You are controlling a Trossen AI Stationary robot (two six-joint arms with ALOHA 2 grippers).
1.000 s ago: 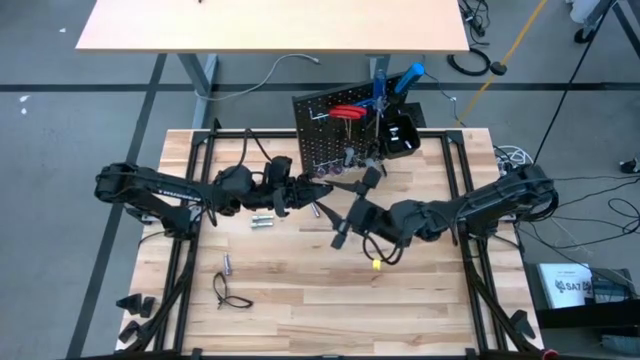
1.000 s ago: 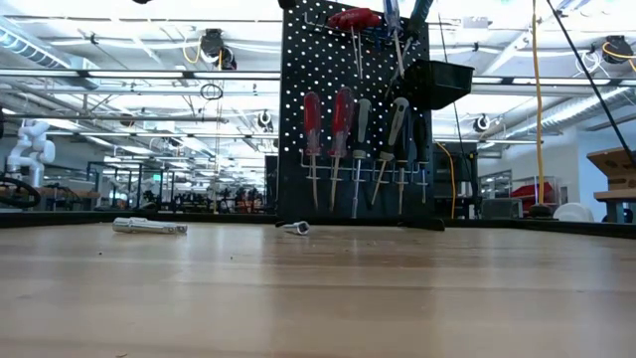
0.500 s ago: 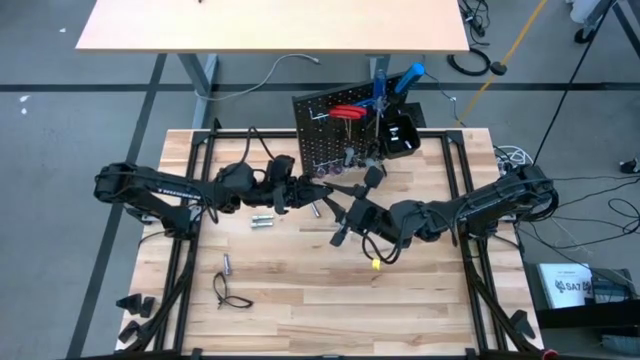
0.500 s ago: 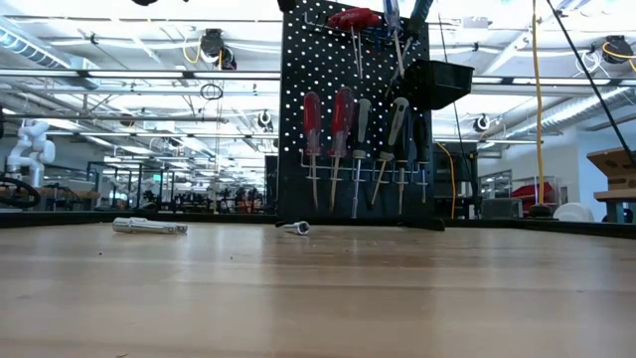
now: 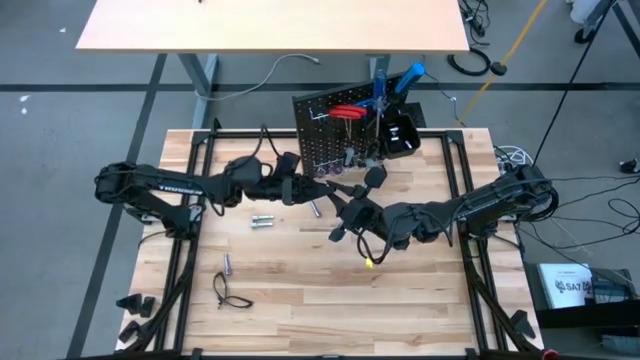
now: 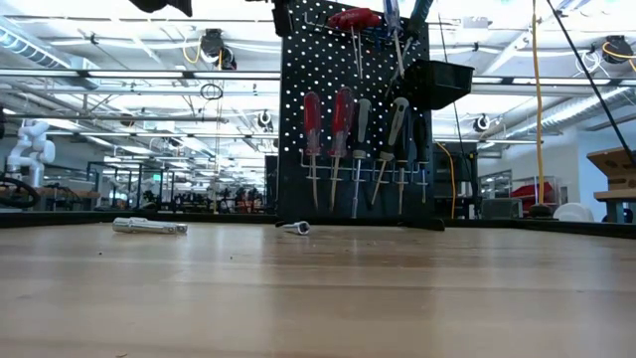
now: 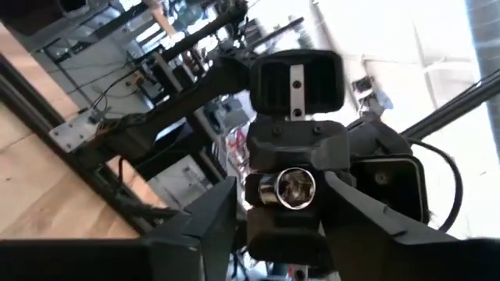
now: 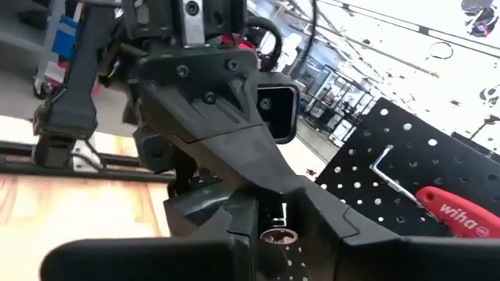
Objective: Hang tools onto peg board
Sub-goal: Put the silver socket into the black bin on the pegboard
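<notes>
The black peg board [image 5: 345,125] stands at the table's far edge, with red and silver screwdrivers [image 6: 343,139] hanging from its silver rail. My left gripper [image 5: 318,190] is in front of the board, above the table, opening to let go of a small silver socket [image 7: 295,189]. My right gripper [image 5: 355,205] faces it, closed on the socket. Its fingers [image 5: 371,179] are right by the left gripper's tips. The socket also shows in the right wrist view [image 8: 275,234]. More silver bits [image 5: 262,220] lie on the table. My right gripper pinches the silver socket by its round sides [image 7: 269,190] between its two fingertips. The fingers come roughly level from the table's right. The socket is lifted clear of the table, and its hollow end faces back toward the left wrist.
Loose silver bits lie left of the board [image 6: 149,226] and just in front of it [image 6: 295,228]. Another bit [image 5: 226,264] and a black wire loop [image 5: 230,295] lie at the near left. A black bin [image 5: 402,135] hangs on the board's right side.
My left gripper has started to let go of the socket, now held between my right gripper's fingers. My right gripper has shifted slightly toward the far edge. The socket stays held clear of the table.
</notes>
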